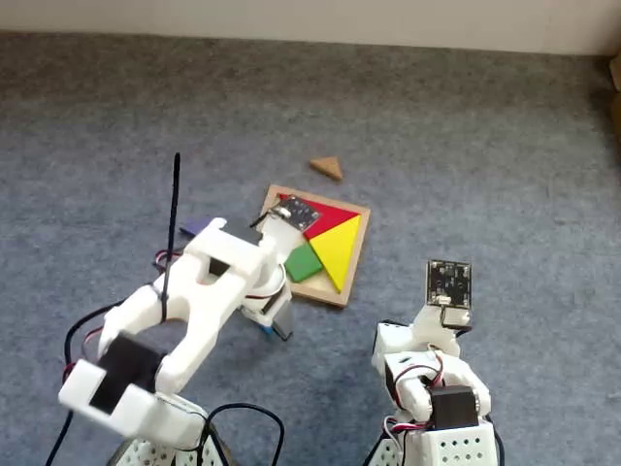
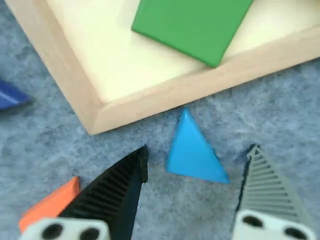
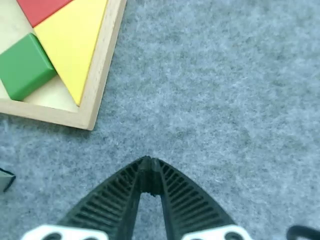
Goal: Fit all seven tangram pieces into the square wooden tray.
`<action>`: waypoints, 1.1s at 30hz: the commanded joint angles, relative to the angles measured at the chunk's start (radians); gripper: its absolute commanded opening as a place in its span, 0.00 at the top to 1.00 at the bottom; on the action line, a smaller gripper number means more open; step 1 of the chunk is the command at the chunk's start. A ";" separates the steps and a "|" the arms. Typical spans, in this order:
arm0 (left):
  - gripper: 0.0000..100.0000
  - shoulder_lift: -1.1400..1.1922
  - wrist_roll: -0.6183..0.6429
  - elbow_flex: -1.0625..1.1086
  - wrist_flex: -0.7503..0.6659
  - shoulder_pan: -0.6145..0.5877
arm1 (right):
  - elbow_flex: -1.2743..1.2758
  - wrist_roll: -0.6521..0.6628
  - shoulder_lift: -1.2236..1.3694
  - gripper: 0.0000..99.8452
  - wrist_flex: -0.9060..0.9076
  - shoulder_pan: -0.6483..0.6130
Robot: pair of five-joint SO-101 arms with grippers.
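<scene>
One blue triangle [image 2: 192,155] is lying between the open jaws of my left hand [image 2: 197,149], apex toward the tray [image 2: 150,102].

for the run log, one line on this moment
left claw: open over blue triangle | right claw: shut over carpet | tray: red, yellow, green in

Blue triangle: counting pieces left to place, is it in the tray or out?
Out. The blue triangle lies on the carpet beside the tray's wooden rim, between the left gripper's open fingers.
</scene>
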 commanded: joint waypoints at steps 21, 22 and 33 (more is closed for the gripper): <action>0.84 -0.067 -0.049 -0.105 0.115 0.056 | 0.119 0.008 -0.016 1.00 -0.022 0.018; 0.84 -0.101 -0.094 -0.096 0.118 0.056 | 0.119 0.008 -0.016 1.00 -0.022 0.018; 0.83 -0.341 -0.161 0.058 0.110 0.048 | 0.119 0.008 -0.016 1.00 -0.022 0.018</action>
